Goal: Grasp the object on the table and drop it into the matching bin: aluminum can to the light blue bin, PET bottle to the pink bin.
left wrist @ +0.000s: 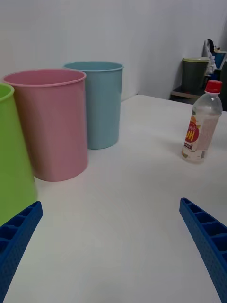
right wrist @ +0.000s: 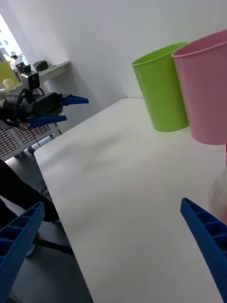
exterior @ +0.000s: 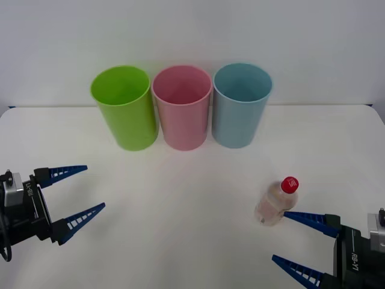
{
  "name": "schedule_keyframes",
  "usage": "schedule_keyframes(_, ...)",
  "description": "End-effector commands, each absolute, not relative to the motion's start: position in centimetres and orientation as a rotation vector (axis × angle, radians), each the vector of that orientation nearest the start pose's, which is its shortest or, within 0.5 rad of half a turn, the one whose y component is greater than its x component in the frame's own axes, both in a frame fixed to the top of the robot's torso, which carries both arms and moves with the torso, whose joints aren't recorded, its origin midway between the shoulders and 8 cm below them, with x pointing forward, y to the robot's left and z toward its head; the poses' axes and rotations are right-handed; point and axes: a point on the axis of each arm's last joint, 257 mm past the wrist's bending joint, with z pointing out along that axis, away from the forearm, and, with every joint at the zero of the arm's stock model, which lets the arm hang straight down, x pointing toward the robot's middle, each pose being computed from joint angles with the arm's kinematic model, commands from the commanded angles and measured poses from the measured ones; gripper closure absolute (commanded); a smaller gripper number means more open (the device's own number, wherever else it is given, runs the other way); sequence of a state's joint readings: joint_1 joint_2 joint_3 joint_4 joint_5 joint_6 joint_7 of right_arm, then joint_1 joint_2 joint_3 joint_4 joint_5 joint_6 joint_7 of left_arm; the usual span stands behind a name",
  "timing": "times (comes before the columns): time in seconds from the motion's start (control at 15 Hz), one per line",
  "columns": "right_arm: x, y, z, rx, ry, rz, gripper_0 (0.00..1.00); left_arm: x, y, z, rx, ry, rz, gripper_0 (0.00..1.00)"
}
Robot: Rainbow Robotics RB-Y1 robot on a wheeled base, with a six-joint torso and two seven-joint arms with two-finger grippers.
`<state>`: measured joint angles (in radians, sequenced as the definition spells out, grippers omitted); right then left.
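Observation:
The PET bottle, small and clear with a red cap, stands upright on the white table at the front right. My right gripper is open just in front of it, one blue finger close beside the bottle, well above the table, nothing held. A sliver of the bottle shows by that finger. The pink bin stands mid-row at the back, the light blue bin to its right. My left gripper hangs open at the front left, far from the bottle.
A lime green bin stands left of the pink one, the three nearly touching. Open tabletop lies between the bottle and the bins. The table's left edge drops off near the left arm. A dark bin stands off the table.

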<state>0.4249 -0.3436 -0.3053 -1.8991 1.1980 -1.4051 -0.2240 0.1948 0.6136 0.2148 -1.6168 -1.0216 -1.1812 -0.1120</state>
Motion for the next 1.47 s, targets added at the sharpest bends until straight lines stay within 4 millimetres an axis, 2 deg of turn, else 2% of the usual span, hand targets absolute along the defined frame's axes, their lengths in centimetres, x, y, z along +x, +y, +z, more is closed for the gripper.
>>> schedule_keyframes(0.07,27.0,-17.8,-20.7,-0.768,1.563,0.97,0.0,37.0,24.6,-19.6,0.886,1.452,-0.632,0.0)
schedule_keyframes(0.2,26.8,-18.5,-19.9,-0.777,1.546,0.943,0.0,37.0,24.6,-19.6,0.886,1.452,-0.632,0.0)
schedule_keyframes(0.33,25.6,-19.1,-19.2,-0.781,1.548,0.941,0.0,37.0,24.6,-19.6,0.886,1.452,-0.632,0.0)
schedule_keyframes(0.67,23.7,-21.8,-19.3,-0.798,1.549,0.869,0.0,37.0,24.6,-19.6,0.886,1.452,-0.632,0.0)
schedule_keyframes(0.87,23.6,-24.2,-20.9,-0.789,1.552,0.796,0.0,37.0,24.6,-19.6,0.886,1.452,-0.632,0.0)
schedule_keyframes(1.13,23.3,-25.8,-23.0,-0.754,1.565,0.8,0.0,37.0,24.6,-19.6,0.886,1.452,-0.632,0.0)
schedule_keyframes(1.47,25.5,-27.5,-24.6,-0.742,1.573,0.736,0.0,37.0,24.6,-19.6,0.886,1.452,-0.632,0.0)
